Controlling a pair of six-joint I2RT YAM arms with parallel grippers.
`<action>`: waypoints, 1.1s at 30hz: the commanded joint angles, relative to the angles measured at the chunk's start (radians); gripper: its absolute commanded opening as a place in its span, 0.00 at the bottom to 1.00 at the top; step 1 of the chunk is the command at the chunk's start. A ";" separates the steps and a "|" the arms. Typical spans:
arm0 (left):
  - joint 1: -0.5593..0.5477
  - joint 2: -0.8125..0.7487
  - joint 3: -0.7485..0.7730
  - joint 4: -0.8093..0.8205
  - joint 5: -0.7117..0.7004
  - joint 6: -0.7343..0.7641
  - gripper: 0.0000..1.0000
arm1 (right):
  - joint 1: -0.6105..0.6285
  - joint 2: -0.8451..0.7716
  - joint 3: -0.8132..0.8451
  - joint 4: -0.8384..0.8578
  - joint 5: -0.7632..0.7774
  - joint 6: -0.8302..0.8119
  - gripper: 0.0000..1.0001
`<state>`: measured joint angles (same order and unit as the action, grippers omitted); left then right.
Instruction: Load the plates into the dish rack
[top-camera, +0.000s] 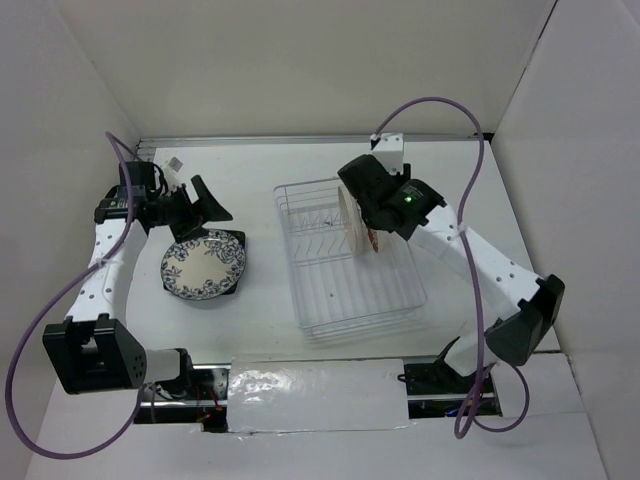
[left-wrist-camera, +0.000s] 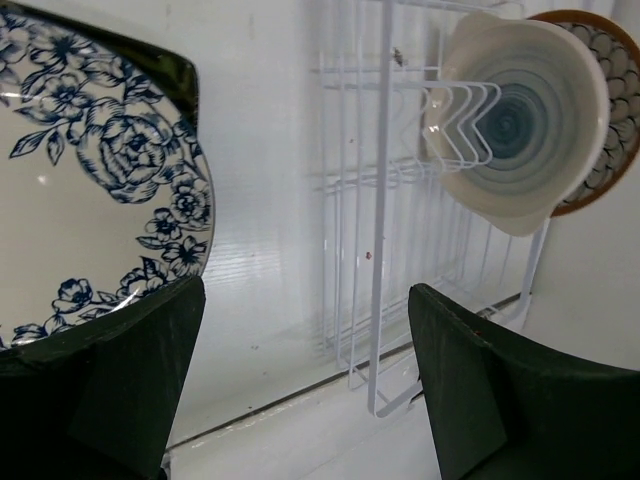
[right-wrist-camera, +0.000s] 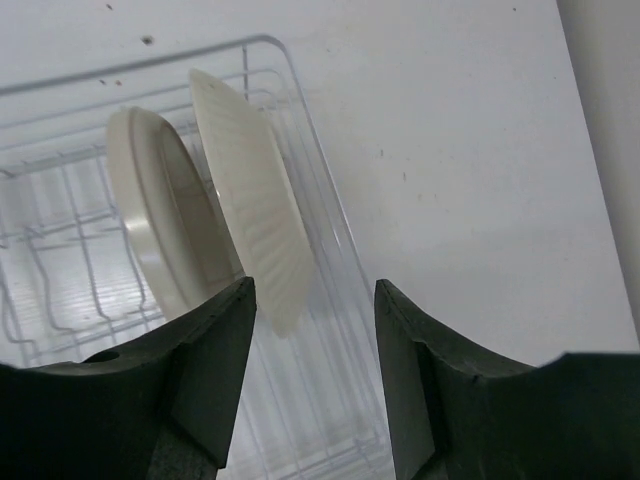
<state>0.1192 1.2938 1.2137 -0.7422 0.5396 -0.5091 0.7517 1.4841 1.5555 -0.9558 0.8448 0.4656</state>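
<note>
Right gripper (right-wrist-camera: 314, 300) half-spread, empty, over dish rack (top-camera: 400, 285); two upright inside, cream plate (left-wrist-camera: 530, 130) and brown-rimmed plate (left-wrist-camera: 615, 90); left gripper (left-wrist-camera: 305, 300) wide, empty; two stacked at rack's nine o'clock, floral round plate (top-camera: 203, 265) atop dark square plate (left-wrist-camera: 180, 75).

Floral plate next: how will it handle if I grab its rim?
The floral plate looks glazed ceramic: probably rigid and breakable. Its glossy face may slip in a pinch. It lies flat on the dark plate, so nudging could slide it.

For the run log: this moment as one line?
dish rack: cream plate, brown-rimmed plate upright | unloaded: floral plate atop square plate | left end effector: open near floral plate | right end effector: open over rack
</note>
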 joint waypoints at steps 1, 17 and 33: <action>0.011 -0.010 -0.008 0.018 -0.043 -0.022 0.95 | -0.003 -0.035 0.046 0.023 -0.050 -0.024 0.58; 0.241 0.026 -0.181 -0.189 -0.428 -0.282 0.93 | 0.006 -0.105 0.011 0.074 -0.125 -0.028 0.71; 0.303 0.061 -0.316 -0.164 -0.417 -0.411 0.95 | 0.006 -0.130 -0.083 0.111 -0.144 -0.031 0.72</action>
<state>0.4137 1.3102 0.9092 -0.9142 0.0864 -0.8898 0.7532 1.3899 1.4841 -0.8925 0.6945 0.4473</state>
